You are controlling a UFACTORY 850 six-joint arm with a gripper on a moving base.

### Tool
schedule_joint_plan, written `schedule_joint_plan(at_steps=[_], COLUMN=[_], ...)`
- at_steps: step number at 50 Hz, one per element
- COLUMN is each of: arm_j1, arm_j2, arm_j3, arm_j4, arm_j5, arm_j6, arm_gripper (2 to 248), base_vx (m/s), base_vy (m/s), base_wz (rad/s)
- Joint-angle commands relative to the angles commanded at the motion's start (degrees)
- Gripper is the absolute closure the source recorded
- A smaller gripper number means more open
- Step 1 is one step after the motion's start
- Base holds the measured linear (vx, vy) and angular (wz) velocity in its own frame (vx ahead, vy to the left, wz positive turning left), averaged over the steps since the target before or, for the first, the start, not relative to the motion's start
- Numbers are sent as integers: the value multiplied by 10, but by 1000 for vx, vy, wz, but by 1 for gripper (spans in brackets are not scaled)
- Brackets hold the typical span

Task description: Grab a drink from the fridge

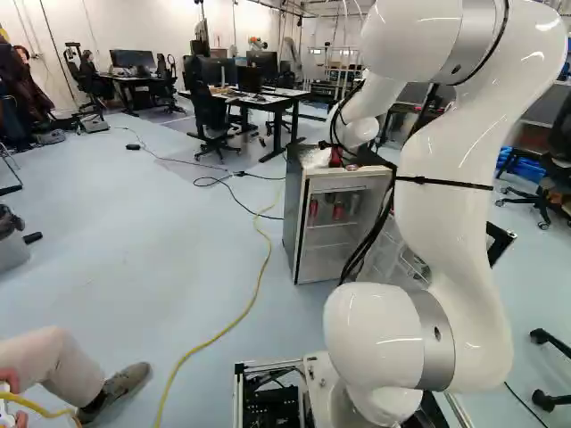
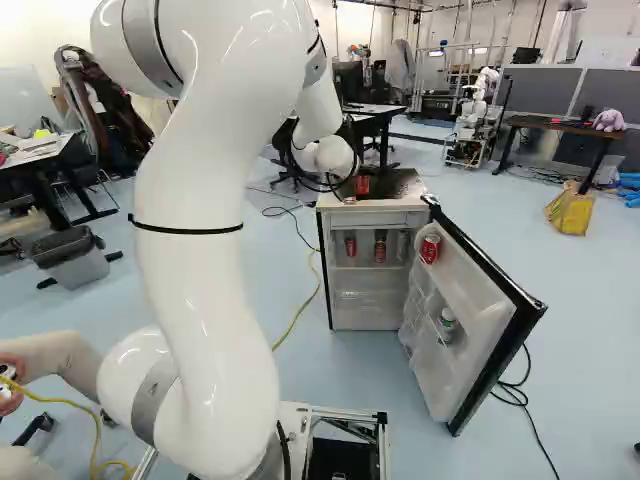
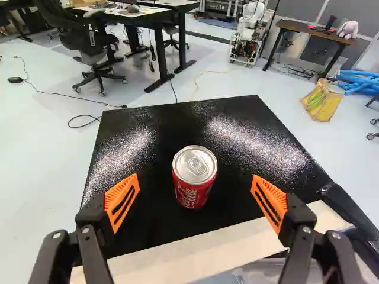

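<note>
While the tool [image 3: 195,176] stands spread wide with nothing in its grip, the red can [image 3: 193,192] sits upright on the black top [image 3: 243,154] of the fridge [image 2: 375,218], roughly midway between the orange pads [image 3: 111,200] and touching neither. Gripping it looks like the step in hand: bring both pads level with the can's straight wall, keep the gaps even, then close gently, since the can may dent or skid if one pad lands first. Lift straight up before travelling. The open door [image 2: 460,290] juts out near and right, so the arm [image 2: 200,250] should pass left of it and above the pale front strip [image 3: 195,251]. Left and right of the can, the top leaves room for the pads; its far edge lies well beyond.
</note>
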Motion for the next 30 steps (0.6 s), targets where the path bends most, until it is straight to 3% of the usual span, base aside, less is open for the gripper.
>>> schedule_joint_plan(at_steps=[12, 30], arm_j1=[0, 15], arm_j2=[8, 49], arm_j3=[11, 61], arm_j4=[0, 0], arm_j5=[0, 0], arm_j6=[0, 0], arm_gripper=[3, 3], base_vx=[0, 0], base_vy=[0, 0], base_wz=[0, 0])
